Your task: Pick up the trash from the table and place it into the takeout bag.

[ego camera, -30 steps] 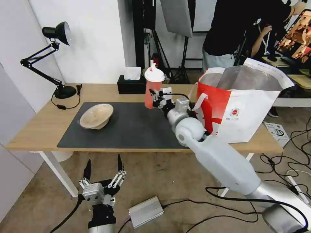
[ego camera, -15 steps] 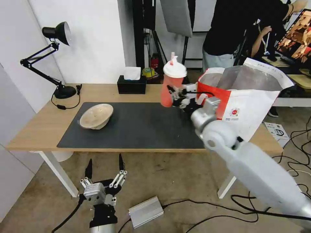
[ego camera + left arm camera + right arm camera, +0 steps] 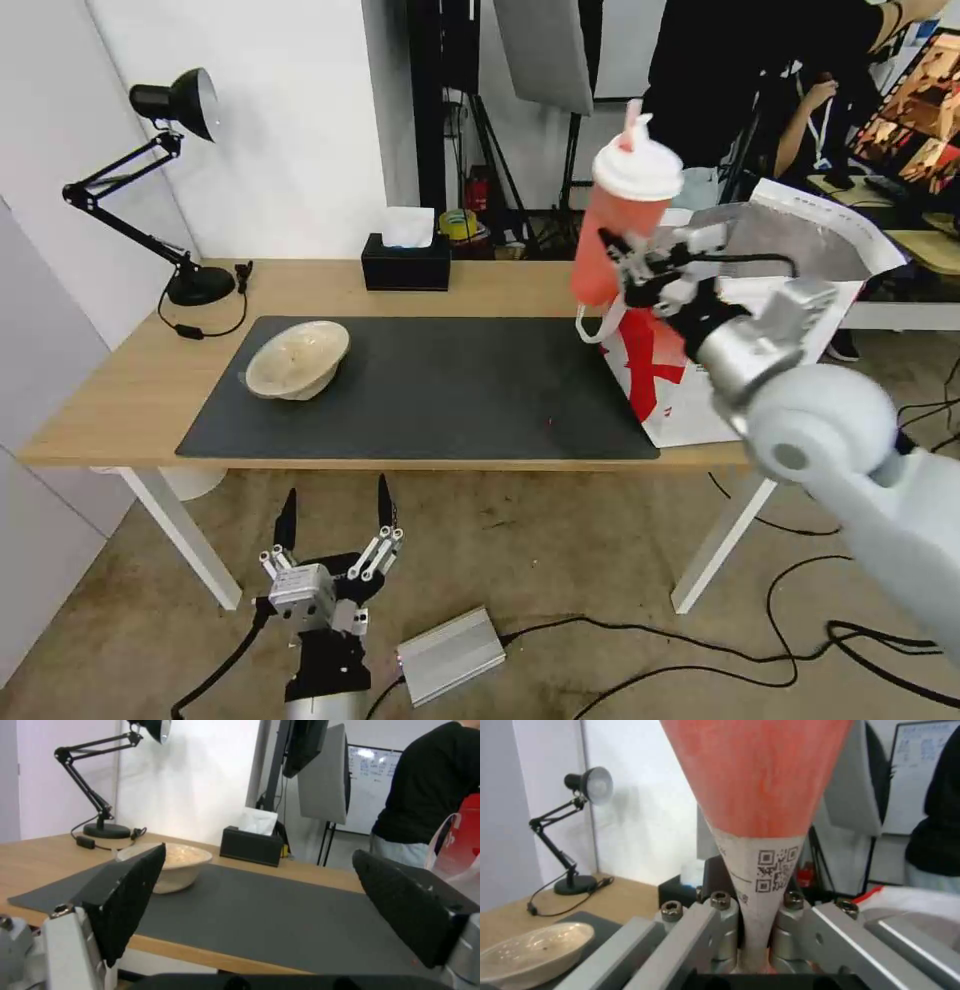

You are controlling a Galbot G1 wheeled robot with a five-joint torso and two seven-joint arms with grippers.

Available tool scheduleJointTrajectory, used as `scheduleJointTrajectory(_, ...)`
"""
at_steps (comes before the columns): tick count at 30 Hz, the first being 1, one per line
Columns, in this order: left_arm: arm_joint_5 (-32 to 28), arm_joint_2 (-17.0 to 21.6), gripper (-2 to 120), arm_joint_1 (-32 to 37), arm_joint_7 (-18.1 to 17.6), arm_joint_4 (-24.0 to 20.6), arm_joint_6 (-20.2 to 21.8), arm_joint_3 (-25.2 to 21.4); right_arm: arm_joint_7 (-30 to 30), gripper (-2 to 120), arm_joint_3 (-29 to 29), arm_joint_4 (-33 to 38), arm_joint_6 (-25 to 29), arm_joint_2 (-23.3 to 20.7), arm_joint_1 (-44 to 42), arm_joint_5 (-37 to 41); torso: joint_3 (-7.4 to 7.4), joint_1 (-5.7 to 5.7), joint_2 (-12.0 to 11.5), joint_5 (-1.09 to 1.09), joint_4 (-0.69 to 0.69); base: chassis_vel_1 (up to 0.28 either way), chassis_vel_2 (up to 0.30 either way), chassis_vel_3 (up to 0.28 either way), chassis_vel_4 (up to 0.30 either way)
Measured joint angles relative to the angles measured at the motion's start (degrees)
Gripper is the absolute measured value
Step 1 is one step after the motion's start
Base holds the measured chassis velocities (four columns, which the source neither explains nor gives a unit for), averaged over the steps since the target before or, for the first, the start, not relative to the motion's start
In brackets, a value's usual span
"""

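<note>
My right gripper (image 3: 640, 268) is shut on the lower part of the red drink cup (image 3: 612, 240). It holds the cup, with its white lid and straw, tilted in the air by the near left rim of the takeout bag (image 3: 680, 405). In the right wrist view the cup (image 3: 760, 776) rises from the shut gripper (image 3: 757, 900). The beige pulp bowl (image 3: 298, 357) sits on the dark mat (image 3: 440, 385) at the left. Below the table's (image 3: 120, 400) front edge, my left gripper (image 3: 335, 520) hangs open and empty; its wrist view looks across the mat at the bowl (image 3: 175, 864).
A black tissue box (image 3: 405, 262) stands at the back of the table, and a black desk lamp (image 3: 185, 200) at the back left. Cables and a grey metal box (image 3: 450, 655) lie on the floor. People stand behind the bag.
My right gripper has carried the red cup up and to the right, from over the mat's back edge to the bag's rim. The left gripper has barely moved.
</note>
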Motion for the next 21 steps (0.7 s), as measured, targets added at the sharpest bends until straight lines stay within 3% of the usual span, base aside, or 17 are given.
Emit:
scheduleJointTrajectory(9,0.6,0.1,100,0.5,0.0,-0.3,-0.4,0.3,1.2,4,4.3,-0.7,0.0,-6.5,2.3,5.2,0.00,0.00,0.0,0.00,0.01,0.000,0.000,0.000,0.000)
scheduleJointTrajectory(21,1.4,-0.1,100,0.8,0.1,-0.2,-0.6,0.5,1.0,4,4.9,-7.2,0.1,-7.6,5.6,6.5,0.00,0.00,0.0,0.00,0.01,0.000,0.000,0.000,0.000)
